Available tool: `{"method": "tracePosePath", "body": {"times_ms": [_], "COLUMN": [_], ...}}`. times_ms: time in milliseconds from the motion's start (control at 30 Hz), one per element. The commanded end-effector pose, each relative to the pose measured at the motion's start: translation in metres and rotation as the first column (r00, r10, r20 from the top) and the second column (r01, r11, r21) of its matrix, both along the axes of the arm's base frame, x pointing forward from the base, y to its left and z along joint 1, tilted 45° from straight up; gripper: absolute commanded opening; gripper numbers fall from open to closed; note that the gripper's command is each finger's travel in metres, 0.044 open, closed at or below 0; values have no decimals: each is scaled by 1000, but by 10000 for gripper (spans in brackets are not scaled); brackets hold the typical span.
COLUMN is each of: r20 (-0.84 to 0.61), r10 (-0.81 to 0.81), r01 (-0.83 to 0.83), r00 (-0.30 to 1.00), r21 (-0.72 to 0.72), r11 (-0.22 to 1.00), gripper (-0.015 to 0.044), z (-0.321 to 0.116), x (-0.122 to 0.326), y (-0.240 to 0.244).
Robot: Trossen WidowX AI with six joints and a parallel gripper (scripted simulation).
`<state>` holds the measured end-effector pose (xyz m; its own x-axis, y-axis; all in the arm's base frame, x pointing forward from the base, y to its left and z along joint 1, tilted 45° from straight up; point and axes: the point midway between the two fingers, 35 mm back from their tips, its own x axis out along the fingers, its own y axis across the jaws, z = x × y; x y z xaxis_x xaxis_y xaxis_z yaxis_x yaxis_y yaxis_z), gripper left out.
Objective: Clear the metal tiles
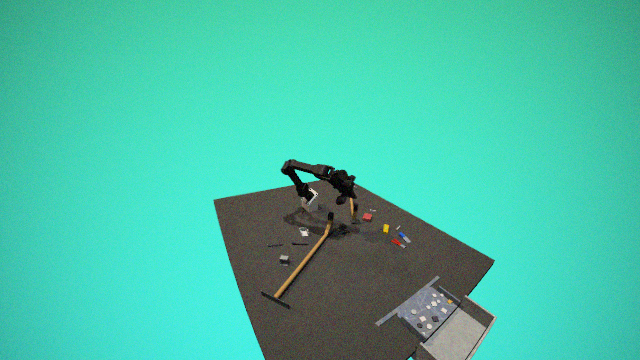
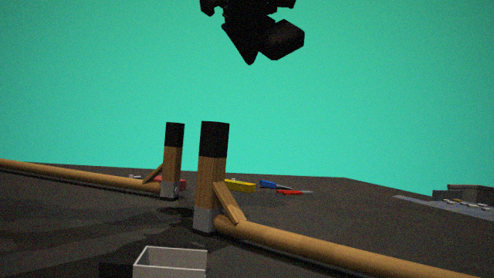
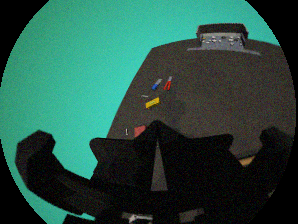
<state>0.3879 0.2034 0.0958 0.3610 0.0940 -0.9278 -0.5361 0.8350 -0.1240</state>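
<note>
Desk: Where's the pincer?

Me: My gripper (image 1: 348,198) (image 2: 251,62) (image 3: 156,123) is up in the air, fingers pressed together, nothing between them.

Desk: And the scraper?

Me: Long scraper (image 1: 302,264) (image 2: 328,250) (image 3: 247,161) lies on the table (image 1: 345,285) (image 2: 309,210) (image 3: 200,105), apart from the fingers. Its upright grip (image 1: 330,216) (image 2: 211,177) stands at the near end, blade (image 1: 275,299) at the other. Tiles (image 1: 423,318) (image 2: 472,206) (image 3: 231,42) are on the bench plate (image 1: 420,302) (image 2: 428,206) (image 3: 222,48), short of the catch box (image 1: 482,311) (image 2: 468,189) (image 3: 222,29).

Desk: So, pick-up. How?

Me: I'd open wide while still high, line up over the grip, then drop straight with a finger either side. Closed fingers would just hit the black cap (image 2: 214,139) and could tip the tool.

Desk: Wrong one possible?

Me: Yes. The shorter wooden-handled tool (image 1: 352,207) (image 2: 89,176) has a similar grip close by. I'd check the top view before descending.

Desk: Squeeze where?

Me: On the wood, square to its flat faces. Long shaft, so I expect the blade to lag and twist: firm hold, small test lift, slow swing to the plate.
</note>
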Motion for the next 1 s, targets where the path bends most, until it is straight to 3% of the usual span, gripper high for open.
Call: {"method": "tracePosePath", "body": {"times_ms": [0, 967], "r20": [11, 110], "r10": [-56, -352], "r01": [57, 367], "r00": [998, 929], "r21": [-27, -166], "r11": [998, 915], "gripper": [0, 0], "z": [6, 50], "x": [10, 47], "y": [-10, -80]}}
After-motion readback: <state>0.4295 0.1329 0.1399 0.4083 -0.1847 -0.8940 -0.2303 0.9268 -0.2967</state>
